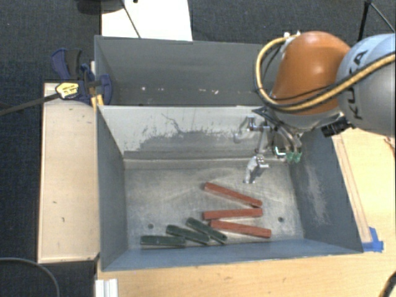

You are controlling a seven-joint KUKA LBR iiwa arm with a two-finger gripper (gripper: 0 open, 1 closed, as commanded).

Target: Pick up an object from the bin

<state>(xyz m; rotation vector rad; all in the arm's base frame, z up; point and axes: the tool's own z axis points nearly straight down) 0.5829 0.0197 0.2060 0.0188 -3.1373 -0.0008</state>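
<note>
Up at 2 o'clock in the grey metal bin point(322, 184), the robot's two-finger metal gripper point(247, 153) hangs a little above the floor. Its two fingers are spread apart, and nothing is between them.

Just at 7 o'clock from it lies a long, flat, red-brown stick point(232, 195), slanted on the floor. Two more red-brown sticks point(232, 214) lie next to it toward 6 o'clock, close together. Three dark green flat sticks point(185, 234) lie in a small bunch at 7 o'clock, and none of them cross.

The slanted red-brown stick is the nearest one. It looks light and stiff, so it should not bend or break. It is thin and lies flat, so it could slip out. I think the best place to pinch it is the middle, across its narrow sides, so it does not tip.
</note>
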